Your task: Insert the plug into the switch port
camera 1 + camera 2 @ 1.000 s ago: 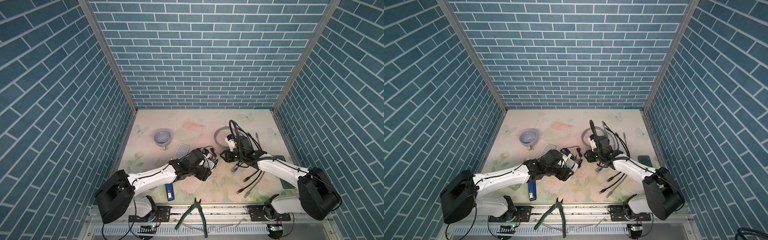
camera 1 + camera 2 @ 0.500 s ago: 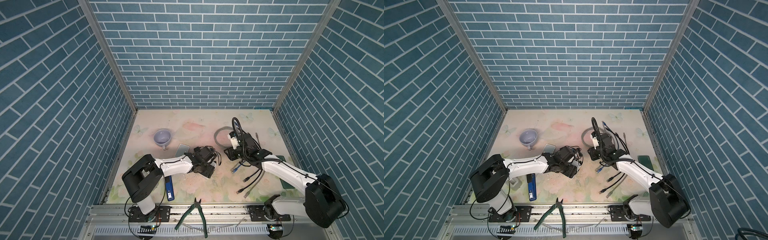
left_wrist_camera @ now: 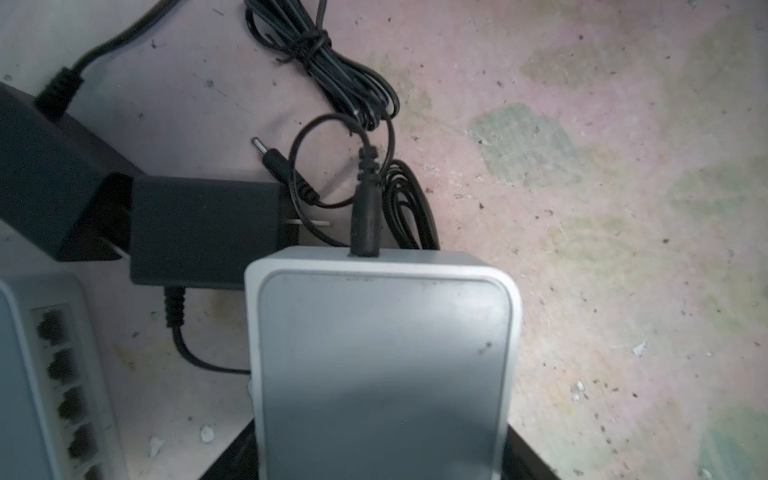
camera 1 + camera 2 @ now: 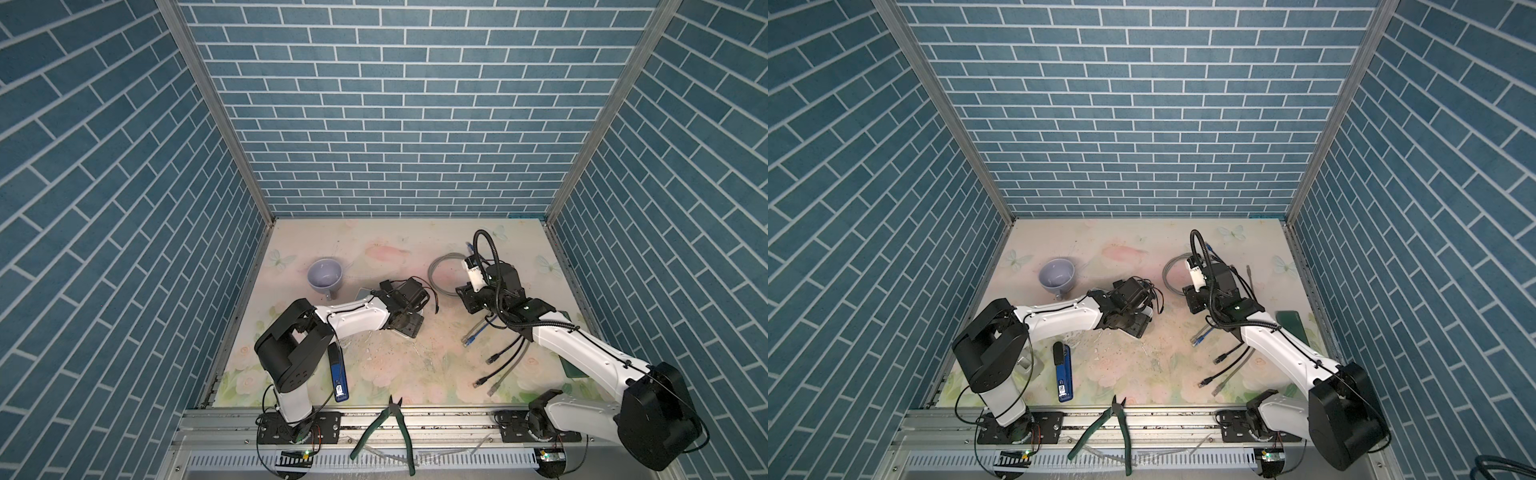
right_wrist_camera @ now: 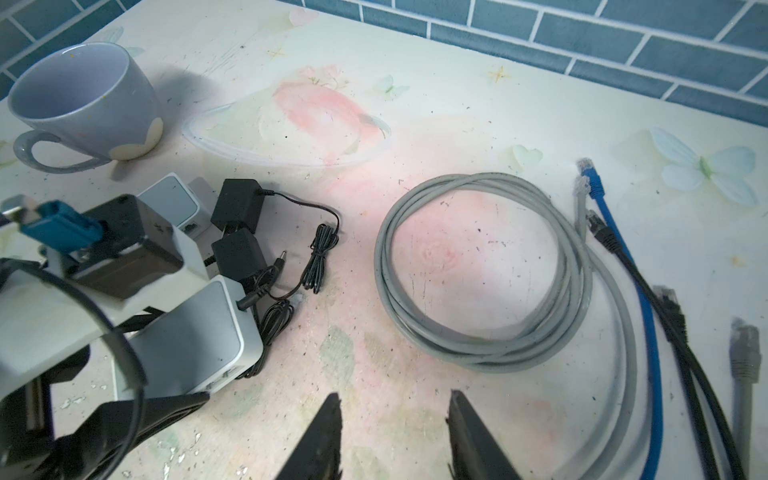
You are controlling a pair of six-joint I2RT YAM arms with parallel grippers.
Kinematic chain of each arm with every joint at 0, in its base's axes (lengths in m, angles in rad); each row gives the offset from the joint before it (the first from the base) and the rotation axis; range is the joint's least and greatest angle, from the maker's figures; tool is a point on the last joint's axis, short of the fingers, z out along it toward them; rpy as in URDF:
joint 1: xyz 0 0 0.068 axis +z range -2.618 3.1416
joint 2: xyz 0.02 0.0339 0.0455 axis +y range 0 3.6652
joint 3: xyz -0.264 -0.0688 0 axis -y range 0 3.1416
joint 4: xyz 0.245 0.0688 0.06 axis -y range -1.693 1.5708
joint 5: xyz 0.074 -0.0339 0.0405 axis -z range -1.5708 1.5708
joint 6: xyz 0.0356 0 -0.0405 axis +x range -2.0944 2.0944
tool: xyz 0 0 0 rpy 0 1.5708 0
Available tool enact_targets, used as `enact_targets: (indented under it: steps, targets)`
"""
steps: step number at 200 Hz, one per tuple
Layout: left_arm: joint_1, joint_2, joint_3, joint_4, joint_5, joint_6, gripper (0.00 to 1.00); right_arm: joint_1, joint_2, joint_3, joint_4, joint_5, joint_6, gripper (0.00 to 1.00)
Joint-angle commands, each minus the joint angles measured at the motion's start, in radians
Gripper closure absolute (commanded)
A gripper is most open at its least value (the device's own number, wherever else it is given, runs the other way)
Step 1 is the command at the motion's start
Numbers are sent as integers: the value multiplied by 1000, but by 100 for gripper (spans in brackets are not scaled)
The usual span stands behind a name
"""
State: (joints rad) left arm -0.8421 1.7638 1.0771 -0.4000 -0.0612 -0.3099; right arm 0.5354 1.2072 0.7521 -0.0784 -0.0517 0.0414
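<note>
In both top views the switch is almost wholly hidden under the left claw [image 4: 407, 323] and its wrist camera, low over the table [image 4: 374, 365] near the middle. The left wrist view shows it better: the white switch [image 3: 382, 365] fills the lower centre, with its near end cut off by the frame edge. The black plug [image 3: 365, 224] stands in the switch's far edge. The port itself is out of sight behind that edge, so how deep the plug sits cannot be told. Only slivers of the left claw's dark fingers [image 3: 232, 455] show, one at each side of the switch, and the claw seems to be clamped across its width. A second switch [image 3: 45, 374] is cut off at the frame edge, near a black adapter [image 3: 199, 228] and a loose plug [image 3: 274, 160].

The left arm stretches low from its base toward the middle, wrist bent down. The right arm reaches from its base toward the back. The right claw [image 5: 399, 432] hangs above bare table with its jaws apart and nothing between them, near a grey cable coil [image 5: 482, 270] and well apart from the mug [image 5: 83, 99].
</note>
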Motion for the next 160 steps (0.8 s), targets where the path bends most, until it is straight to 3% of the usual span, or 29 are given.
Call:
enact_targets:
  steps: [1, 29, 68, 160]
  targets:
    - [-1, -13, -12, -89, -32, 6, 44, -8, -62, -44, 96, 14, -124, 57]
    - [-19, -91, -87, -72, -8, -17, 43, -15, -107, -76, 161, 66, -159, 49]
    - [-32, -175, -141, -81, 40, -29, 43, -14, -115, -75, 150, 54, -218, 49]
    - [-34, -39, -96, -83, 74, -4, 38, -15, -60, -77, 53, 3, -380, 47]
